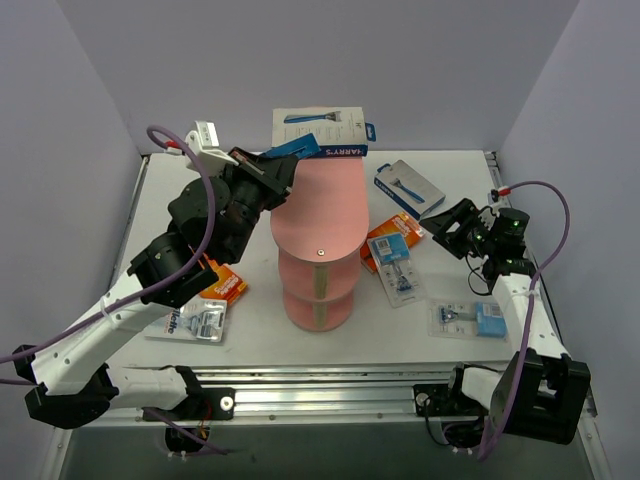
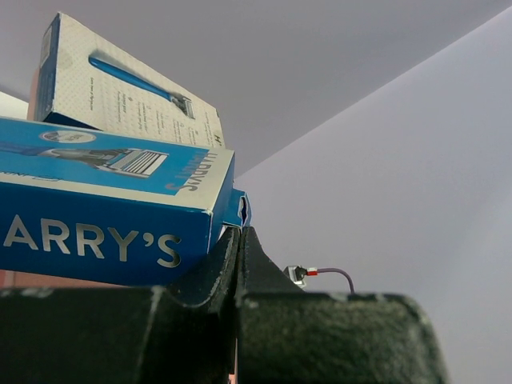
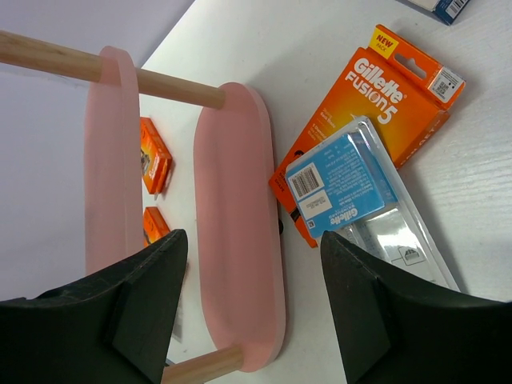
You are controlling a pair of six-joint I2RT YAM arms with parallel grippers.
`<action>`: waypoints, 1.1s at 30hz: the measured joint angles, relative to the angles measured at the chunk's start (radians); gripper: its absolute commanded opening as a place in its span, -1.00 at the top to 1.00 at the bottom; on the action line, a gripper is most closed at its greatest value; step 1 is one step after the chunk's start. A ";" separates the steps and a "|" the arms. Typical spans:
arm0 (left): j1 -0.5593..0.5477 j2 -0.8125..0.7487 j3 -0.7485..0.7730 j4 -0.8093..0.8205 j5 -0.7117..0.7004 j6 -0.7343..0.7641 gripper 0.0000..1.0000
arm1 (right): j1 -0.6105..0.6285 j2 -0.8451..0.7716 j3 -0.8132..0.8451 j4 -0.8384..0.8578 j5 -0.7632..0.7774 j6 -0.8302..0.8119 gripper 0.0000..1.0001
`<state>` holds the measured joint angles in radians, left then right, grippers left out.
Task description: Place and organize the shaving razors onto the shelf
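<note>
The pink shelf (image 1: 318, 215) stands mid-table. At the back of its oval top tier, a white Harry's box (image 1: 318, 124) stands behind a blue Harry's box (image 1: 341, 152). My left gripper (image 1: 283, 166) is at that tier's left rear, shut on the thin end flap of the blue box (image 2: 104, 216), which fills the left of its wrist view. My right gripper (image 1: 458, 230) hangs open and empty over the table right of the shelf. Its wrist view has the shelf's lower tier (image 3: 240, 224) between the fingers, with an orange Gillette pack (image 3: 384, 96) and a clear blister pack (image 3: 352, 192) beside it.
Loose razor packs lie on the table: a Harry's pack (image 1: 408, 186) at back right, an orange pack (image 1: 388, 238) under a clear blister (image 1: 402, 275), another blister (image 1: 468, 318) front right, and orange packs (image 1: 226, 286) and a Gillette blister (image 1: 197, 322) left of the shelf.
</note>
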<state>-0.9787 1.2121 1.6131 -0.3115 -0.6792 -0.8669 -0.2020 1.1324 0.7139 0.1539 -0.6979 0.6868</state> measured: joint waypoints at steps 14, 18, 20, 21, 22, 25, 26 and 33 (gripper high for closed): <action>-0.162 0.015 -0.047 0.139 -0.187 0.065 0.95 | -0.002 0.010 0.000 0.008 -0.020 0.022 -0.26; -0.182 0.021 -0.061 0.151 -0.209 0.068 0.95 | -0.002 0.010 0.000 0.014 -0.026 0.024 -0.26; -0.192 0.028 -0.064 0.153 -0.221 0.068 0.95 | -0.002 0.010 0.000 0.015 -0.027 0.027 -0.26; -0.198 0.032 -0.064 0.154 -0.228 0.068 0.95 | -0.002 0.010 0.000 0.015 -0.029 0.027 -0.26; -0.205 0.038 -0.065 0.154 -0.235 0.068 0.95 | -0.002 0.010 0.000 0.015 -0.031 0.028 -0.26; -0.226 0.049 -0.069 0.159 -0.255 0.068 0.95 | -0.003 0.010 0.000 0.016 -0.035 0.030 -0.26; -0.232 0.053 -0.071 0.161 -0.261 0.068 0.95 | -0.005 0.010 0.000 0.016 -0.036 0.031 -0.26; -0.280 0.068 -0.096 0.184 -0.306 0.065 0.95 | -0.008 0.010 -0.002 0.016 -0.043 0.031 -0.26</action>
<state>-1.2583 1.2804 1.5169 -0.1272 -0.9855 -0.8021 -0.2100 1.1419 0.7120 0.1703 -0.7406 0.7181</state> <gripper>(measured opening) 0.036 0.631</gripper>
